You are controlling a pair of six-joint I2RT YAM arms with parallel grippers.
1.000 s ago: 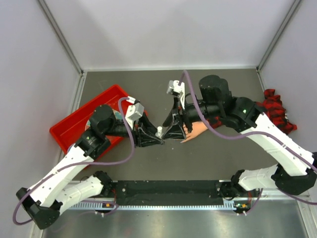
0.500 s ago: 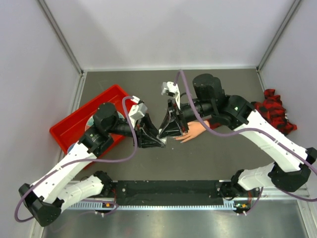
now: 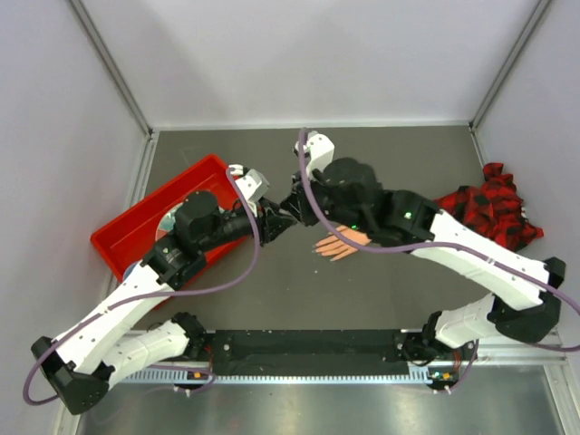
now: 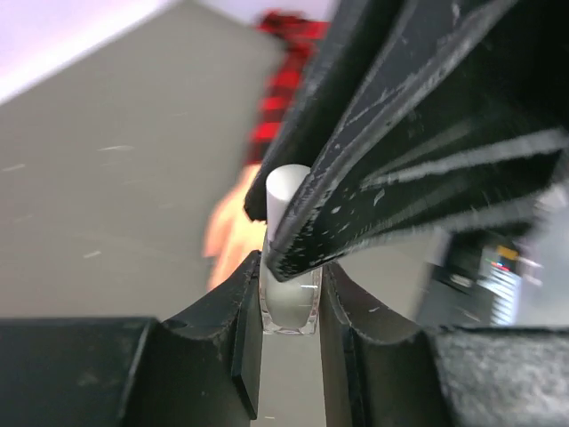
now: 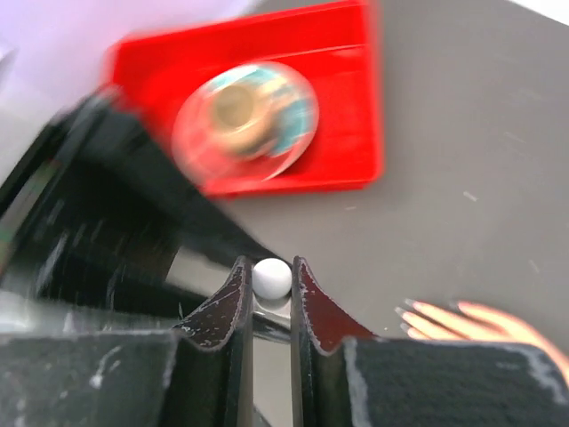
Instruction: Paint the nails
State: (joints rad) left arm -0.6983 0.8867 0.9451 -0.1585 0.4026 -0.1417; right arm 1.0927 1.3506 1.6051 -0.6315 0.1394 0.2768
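A small clear bottle [image 4: 289,304] with a white cap [image 5: 271,277] hangs between the two arms above the table. My left gripper [image 4: 289,271] is shut on its glass body. From the other side my right gripper [image 5: 271,267] is shut on the cap. In the top view the left gripper [image 3: 275,224] and right gripper [image 3: 292,207] meet just left of the peach fake hand [image 3: 341,241]. That hand lies flat, fingers pointing left, with its plaid sleeve [image 3: 489,204] trailing right. The nails on its fingertips [image 5: 411,311] are too blurred to make out.
A red tray [image 3: 136,231] lies at the left under my left arm and holds a round teal-rimmed object [image 5: 244,120]. Grey walls enclose the table at the back and both sides.
My right gripper has shut on the bottle's cap. Both grippers, with the bottle, have moved back and a little left, uncovering the fake hand's fingers.
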